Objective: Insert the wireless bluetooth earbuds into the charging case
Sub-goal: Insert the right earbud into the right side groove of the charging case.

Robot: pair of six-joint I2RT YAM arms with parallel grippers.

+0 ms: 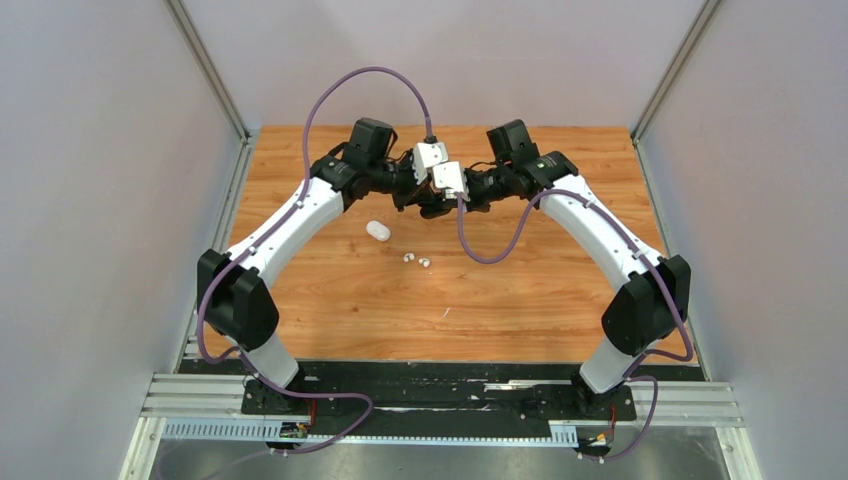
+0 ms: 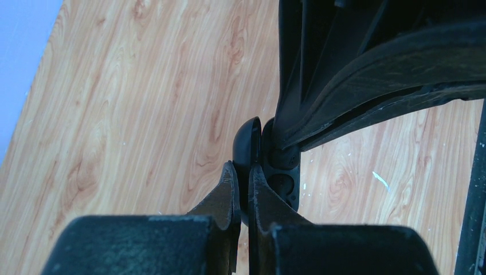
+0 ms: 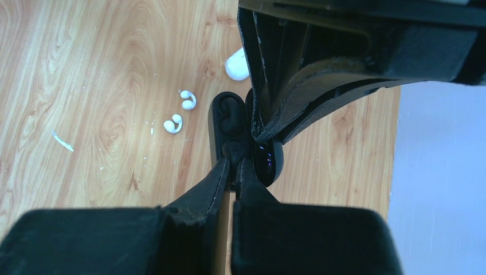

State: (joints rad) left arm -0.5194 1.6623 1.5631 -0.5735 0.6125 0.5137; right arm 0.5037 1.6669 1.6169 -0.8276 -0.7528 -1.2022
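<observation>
Bench (image 1: 330,320): orange-brown wood-grain board, with fine white specks and one pale sliver (image 3: 62,141) on it.
Room: plain grey walls (image 1: 90,200) on the left, right and back, with slanting aluminium frame posts (image 1: 208,65) at the far corners.
Near edge: a black and silver rail (image 1: 440,395) carries both arm bases. Purple cables (image 1: 340,90) loop along the arms.
Left pincer (image 2: 242,175): fingers together, clamped on the rim of the black charging case (image 3: 226,123).
Right pincer (image 3: 234,166): fingers together on the same case from the opposite side. The case is held above the far middle of the bench, hinged open.
Case interior: a dark hooked shape sits in the open half. Whether it is a bud or a bare recess cannot be told.
White earbuds (image 3: 173,123): two, lying loose on the wood just beside each other, near the held case.
White charging case (image 1: 378,231): closed, resting on the bench to the left of the white buds and apart from them.
</observation>
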